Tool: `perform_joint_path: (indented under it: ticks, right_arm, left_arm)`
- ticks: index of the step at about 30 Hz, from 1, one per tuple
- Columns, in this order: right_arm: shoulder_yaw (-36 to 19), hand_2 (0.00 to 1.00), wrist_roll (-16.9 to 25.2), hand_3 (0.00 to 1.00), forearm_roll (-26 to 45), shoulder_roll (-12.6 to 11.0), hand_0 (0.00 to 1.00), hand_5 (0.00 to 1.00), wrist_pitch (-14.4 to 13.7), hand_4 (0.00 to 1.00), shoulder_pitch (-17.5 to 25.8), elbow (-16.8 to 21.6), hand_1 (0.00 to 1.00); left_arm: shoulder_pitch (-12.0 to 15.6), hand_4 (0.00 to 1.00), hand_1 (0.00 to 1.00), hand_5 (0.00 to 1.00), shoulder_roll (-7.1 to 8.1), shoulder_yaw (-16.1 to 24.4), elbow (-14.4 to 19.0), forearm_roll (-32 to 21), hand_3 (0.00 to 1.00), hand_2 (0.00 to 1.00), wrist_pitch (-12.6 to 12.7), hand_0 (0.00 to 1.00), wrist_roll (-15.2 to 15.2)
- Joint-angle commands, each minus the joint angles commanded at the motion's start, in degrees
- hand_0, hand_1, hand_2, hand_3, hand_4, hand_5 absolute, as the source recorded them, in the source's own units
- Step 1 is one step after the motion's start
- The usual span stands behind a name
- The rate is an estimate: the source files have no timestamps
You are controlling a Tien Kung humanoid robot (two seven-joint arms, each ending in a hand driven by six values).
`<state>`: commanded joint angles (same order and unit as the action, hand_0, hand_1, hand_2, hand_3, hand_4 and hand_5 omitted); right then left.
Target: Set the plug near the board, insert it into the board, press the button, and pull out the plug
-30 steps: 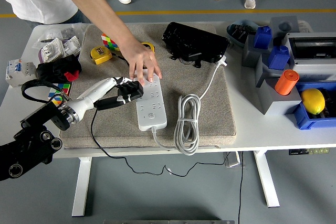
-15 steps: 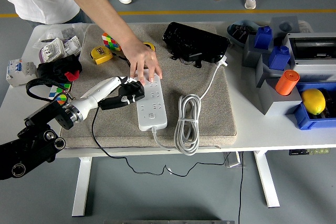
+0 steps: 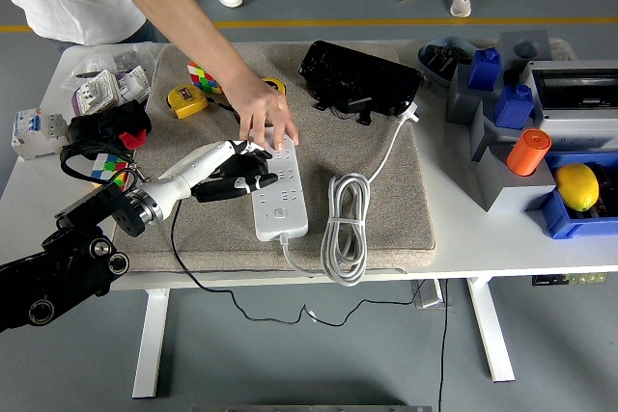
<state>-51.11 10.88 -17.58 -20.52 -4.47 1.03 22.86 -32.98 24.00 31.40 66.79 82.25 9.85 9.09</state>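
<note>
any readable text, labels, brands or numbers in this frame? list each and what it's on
None legible.
Power strip: marks by the sockets, too small to read.
Yellow tape measure: dark label, blurred.
Circuit breakers: print too small.
Black case: no text seen.

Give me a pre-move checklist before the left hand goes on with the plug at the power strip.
1. Plug in hand: ok. The left hand is closed on the black plug.
2. Plug at the board: ok. It sits at the left edge of the white power strip.
3. Prongs lined up with a socket: cannot tell, the fingers hide them.
4. Strip held steady: ok. The person's hand presses on its far end.
5. Clearance: not ok. That hand lies right beside the robot's fingers.
6. Right hand: not in view.
</note>
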Motion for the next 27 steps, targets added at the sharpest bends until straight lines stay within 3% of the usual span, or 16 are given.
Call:
perform_joint_path:
  ticks: [16,27]
  right_arm:
    - [-0.3,0.704,0.1,0.599,-0.1,0.0,0.713,0.610,-0.1,0.998,0.0,0.2,0.716]
    - [-0.2,0.704,0.2,0.599,-0.2,0.1,0.712,0.609,-0.1,0.998,0.0,0.2,0.715]
  left_arm:
    - [-0.3,0.989,0.759,0.998,0.11,-0.2,0.6,-0.3,0.742,0.750,0.1,0.729,0.2]
    - [0.3,0.983,0.794,0.998,0.34,3.7,1.2,-1.5,0.774,0.788,1.8,0.758,2.7]
